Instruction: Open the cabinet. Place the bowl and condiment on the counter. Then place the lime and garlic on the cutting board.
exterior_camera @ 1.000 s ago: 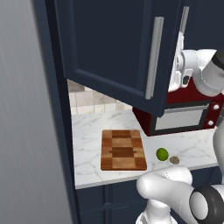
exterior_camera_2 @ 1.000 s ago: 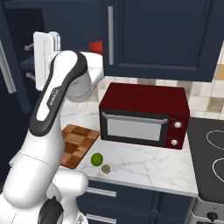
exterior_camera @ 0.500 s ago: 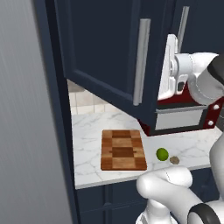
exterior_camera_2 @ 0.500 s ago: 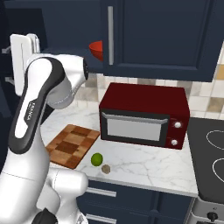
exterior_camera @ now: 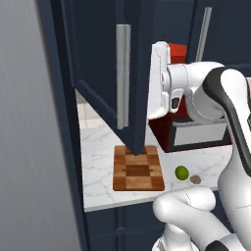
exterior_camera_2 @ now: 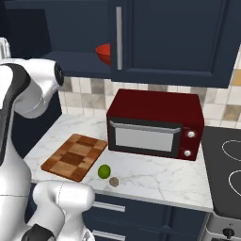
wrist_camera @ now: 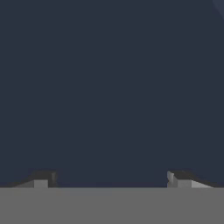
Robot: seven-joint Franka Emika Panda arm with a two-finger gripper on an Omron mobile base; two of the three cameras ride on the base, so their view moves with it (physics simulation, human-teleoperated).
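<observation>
One step is in hand, I judge: opening the cabinet (exterior_camera: 105,73), whose panelled navy door is standing swung out over the counter (exterior_camera_2: 155,174), white marble with grey veins. The gripper (wrist_camera: 111,180) is facing the flat dark door closely, with its tips wide apart and holding nothing. Next it probably must reach inside for the glossy red bowl (exterior_camera_2: 103,52) on the shelf. The block-patterned wooden cutting board (exterior_camera: 138,168) is bare; the round green lime (exterior_camera: 182,172) and the dull lumpy garlic (exterior_camera: 195,179) are lying just beside it.
</observation>
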